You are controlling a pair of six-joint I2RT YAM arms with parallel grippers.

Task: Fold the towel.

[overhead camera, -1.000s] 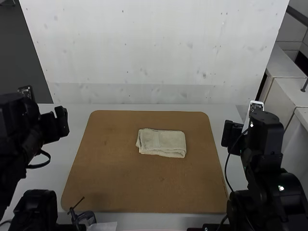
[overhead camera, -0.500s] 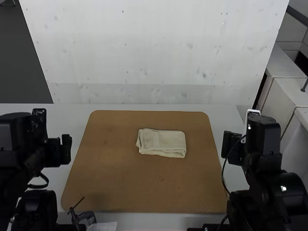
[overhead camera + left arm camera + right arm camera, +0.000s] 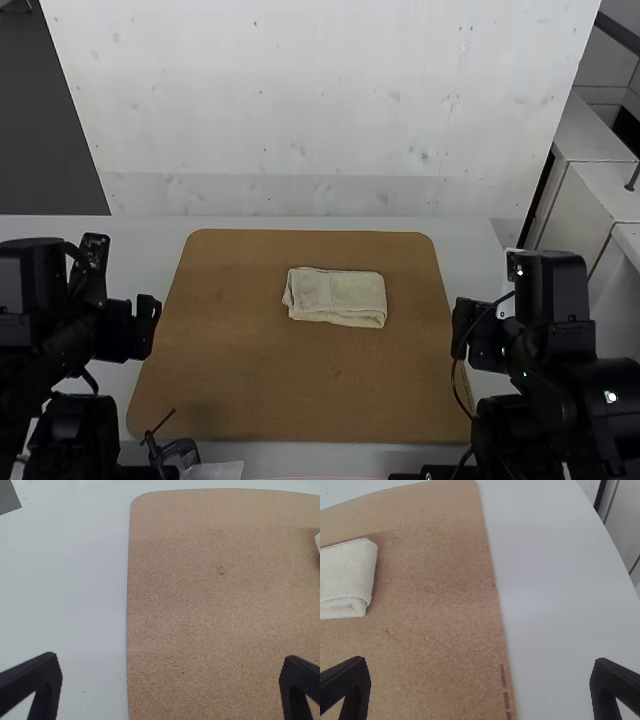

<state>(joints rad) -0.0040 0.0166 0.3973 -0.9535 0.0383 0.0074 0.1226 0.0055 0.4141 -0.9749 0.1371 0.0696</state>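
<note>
A cream towel (image 3: pixel 335 297) lies folded into a compact rectangle, its layered edge showing along the near side, with no gripper touching it. My left gripper (image 3: pixel 146 312) is over the left edge of the brown board, well away from the towel; in its wrist view the left gripper (image 3: pixel 170 680) has its fingers wide apart and nothing between them. By the board's right edge is my right gripper (image 3: pixel 462 330). The right wrist view has the right gripper (image 3: pixel 480 682) spread open and empty, and part of the towel (image 3: pixel 346 577) beyond it.
The brown board (image 3: pixel 300 390) lies on a pale table (image 3: pixel 150 235), with a white panel (image 3: pixel 320 110) standing behind. A small clamp-like item (image 3: pixel 178 452) is at the near edge, and white cabinets (image 3: pixel 590 190) stand to the right.
Both arms have drawn lower, toward the near side of the table, and their grippers have shifted slightly inward over the last half second. The towel has stayed still.
</note>
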